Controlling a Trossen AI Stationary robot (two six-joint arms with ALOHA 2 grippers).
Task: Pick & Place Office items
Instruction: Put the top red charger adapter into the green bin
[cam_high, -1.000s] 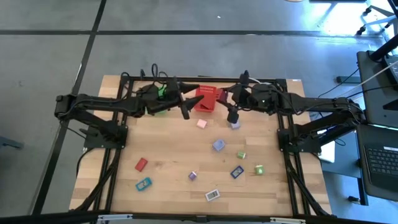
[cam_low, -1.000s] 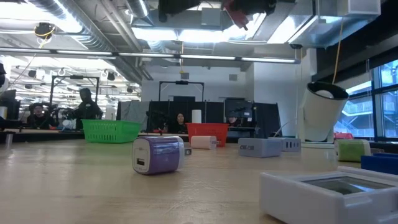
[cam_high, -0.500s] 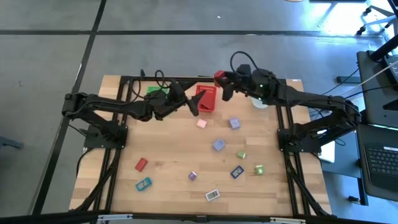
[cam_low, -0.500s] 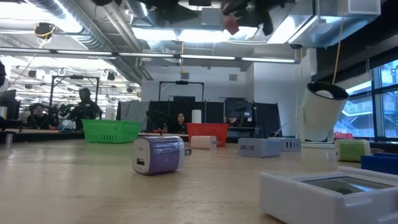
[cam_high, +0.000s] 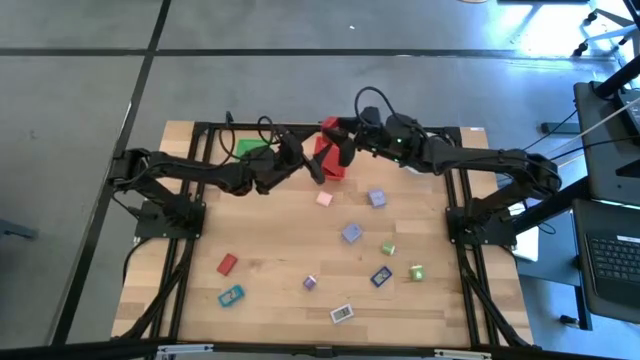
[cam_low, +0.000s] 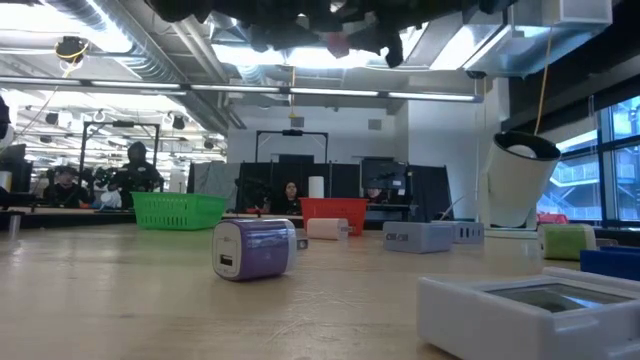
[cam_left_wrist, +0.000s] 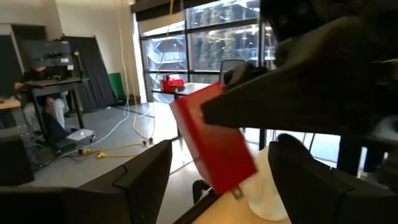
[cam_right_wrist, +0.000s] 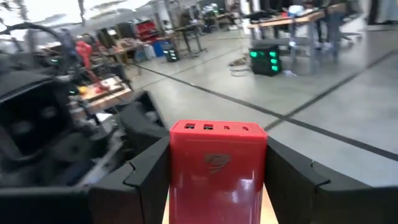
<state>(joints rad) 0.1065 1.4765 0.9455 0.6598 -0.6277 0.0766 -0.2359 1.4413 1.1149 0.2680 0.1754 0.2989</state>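
My right gripper (cam_high: 336, 133) is shut on a red block (cam_high: 328, 125), high over the far rim of the red mesh basket (cam_high: 331, 164). The block also shows in the low view, as the red block (cam_low: 340, 44) at the top. My left gripper (cam_high: 316, 168) hangs open just left of the red basket and holds nothing; in its wrist view the red block (cam_left_wrist: 214, 140) shows beyond its fingers. The green basket (cam_high: 248, 148) sits partly under the left arm. Several small blocks rest flat on the table, among them a pink one (cam_high: 324, 198) and a lavender one (cam_high: 377, 198). My right gripper pinches the red block's two opposite side faces (cam_right_wrist: 177, 171) between its two fingers. The fingers lie about level and come from the table's right. The block's end with the ports (cam_right_wrist: 217, 127) sticks out past the fingertips. The block is lifted clear, high above the table.
More small pieces lie across the near half of the table: a red one (cam_high: 227, 264), a teal one (cam_high: 231, 296), a white flat one (cam_high: 342, 314), a blue one (cam_high: 381, 276) and a green one (cam_high: 415, 272). A white cup-like thing (cam_low: 520, 180) stands at the far right. People sit in the room beyond.
My right gripper has carried the red block toward the table's left along the far edge, rolling its wrist, and now hangs over the red basket's far rim. My left gripper has sunk a little toward the red basket and rolled. Nothing on the table has moved.
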